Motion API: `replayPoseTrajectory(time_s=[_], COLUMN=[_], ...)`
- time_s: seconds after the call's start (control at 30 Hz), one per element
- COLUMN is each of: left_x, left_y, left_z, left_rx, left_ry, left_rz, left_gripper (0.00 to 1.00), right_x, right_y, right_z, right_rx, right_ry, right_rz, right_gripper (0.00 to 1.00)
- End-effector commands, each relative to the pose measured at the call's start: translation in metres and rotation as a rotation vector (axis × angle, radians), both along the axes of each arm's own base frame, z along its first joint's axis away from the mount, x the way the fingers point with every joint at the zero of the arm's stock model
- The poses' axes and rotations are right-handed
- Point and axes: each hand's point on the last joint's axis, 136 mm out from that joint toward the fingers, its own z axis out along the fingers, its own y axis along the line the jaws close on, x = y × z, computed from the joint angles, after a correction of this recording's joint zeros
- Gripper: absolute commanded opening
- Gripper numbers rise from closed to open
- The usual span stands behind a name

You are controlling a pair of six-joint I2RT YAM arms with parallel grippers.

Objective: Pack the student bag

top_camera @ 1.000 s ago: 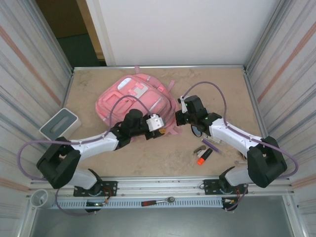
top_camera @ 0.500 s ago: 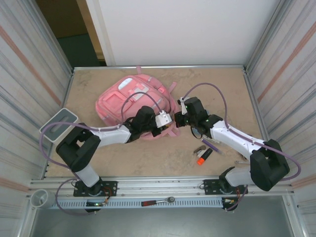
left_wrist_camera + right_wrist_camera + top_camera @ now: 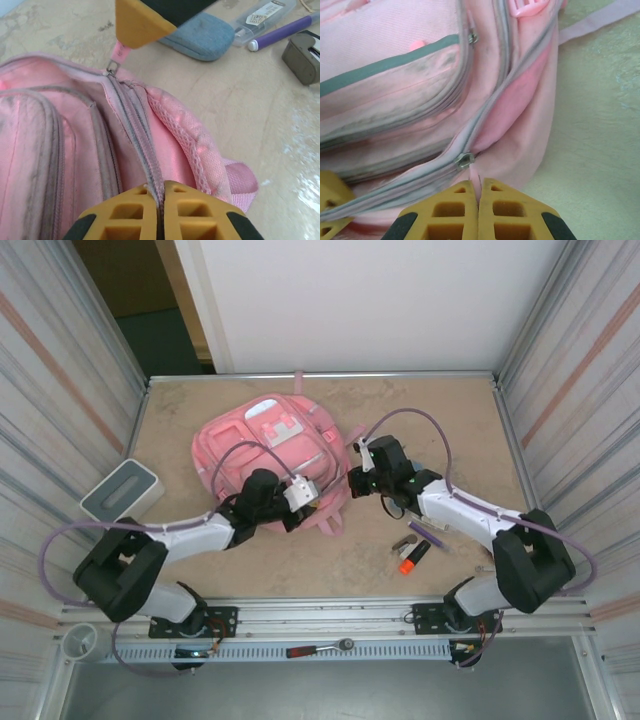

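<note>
Where the student bag (image 3: 262, 445) lies flat on the far-left part of the surface (image 3: 450, 430), front pockets up, both arms reach to its near-right edge.

Left gripper (image 3: 160, 194): clenched on the bag's zip seam, with the grey zip tape pinched between its yellow fingers (image 3: 125, 215).

Right gripper (image 3: 478, 189): clenched on the pink zip pull (image 3: 119, 51), with the metal slider (image 3: 464, 160) just beyond its fingertips. In the left wrist view the pull runs taut from the slider up into the right gripper.

Zip condition: closed along the stretch between the slider and the left gripper. Past the slider, in the right wrist view, the opening gapes and shows pink lining.

Other items noted:
- A grey-white box (image 3: 122, 490) sits at the left edge of the surface, apart from the bag.
- A blue-grey pouch (image 3: 200, 35), a purple pen (image 3: 432, 535) and an orange marker (image 3: 413, 557) lie on the bare surface to the bag's right, near the right arm.
</note>
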Motion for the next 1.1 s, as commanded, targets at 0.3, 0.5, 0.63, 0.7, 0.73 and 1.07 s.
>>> replayPoseTrajectory(time_s=[0.3,0.5,0.63,0.7,0.73,1.07], left_x=[-0.008,-0.001,0.006,0.011,0.015,0.039], left_y=[0.035,0.013,-0.009,-0.02,-0.025,-0.053], left_z=[0.002,0.017,0.028,0.028,0.026,0.003], left_rx=[-0.02,0.014,0.019,0.025,0.033,0.093], left_ry=[0.003,-0.022,-0.029,-0.021,-0.014,0.034], left_rz=[0.151,0.114,0.097,0.09,0.088,0.069], left_gripper=[0.21,0.48,0.52,0.54,0.54,0.46], right_x=[0.046,0.026,0.014,0.009,0.007,-0.009], right_y=[-0.012,-0.007,-0.008,-0.007,-0.006,-0.001], right_z=[0.0,0.009,0.012,0.017,0.02,0.055], right_rx=[-0.051,-0.022,-0.006,0.004,0.009,0.075], right_ry=[-0.046,-0.048,-0.045,-0.051,-0.057,-0.108], right_rz=[-0.108,-0.066,-0.06,-0.057,-0.057,-0.04], right_gripper=[0.0,0.0,0.0,0.0,0.0,0.0])
